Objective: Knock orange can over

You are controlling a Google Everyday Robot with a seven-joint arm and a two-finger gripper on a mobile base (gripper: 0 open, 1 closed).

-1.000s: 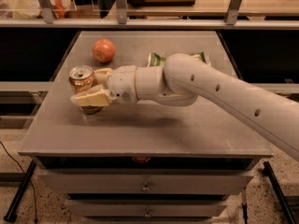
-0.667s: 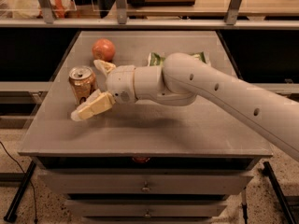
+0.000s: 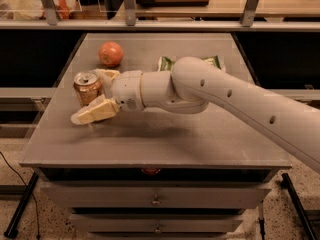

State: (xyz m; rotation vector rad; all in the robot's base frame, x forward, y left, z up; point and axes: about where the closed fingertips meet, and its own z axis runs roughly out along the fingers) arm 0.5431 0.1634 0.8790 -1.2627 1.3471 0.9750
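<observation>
Pincer (image 3: 88,98) noted at the left side of the tabletop (image 3: 175,134), jaws apart. Its near finger (image 3: 95,112) lies low in front of the orange can (image 3: 87,87), and its far finger (image 3: 107,75) sits just behind and to the right of it, so the can stands upright at the mouth of the opening. Contact between either finger and the can cannot be confirmed. Assessment of the can: thin aluminium, slim and tall for its footprint, smooth-sided and probably slippery. Whether it is full or empty cannot be told, so its weight is unknown. An empty can should tip readily. A full one would need a firmer push and might slide on the smooth surface before toppling. A grasp is called for. In my judgement the best contact is a finger on either side of the wall. Further back, a round orange-red fruit (image 3: 110,53) rests apart from the can and could be struck if the can falls that way. A green packet (image 3: 169,63) lies beyond the arm (image 3: 225,91), largely hidden by it, so its full extent is undetermined. The arm itself is cut off at the right edge.
</observation>
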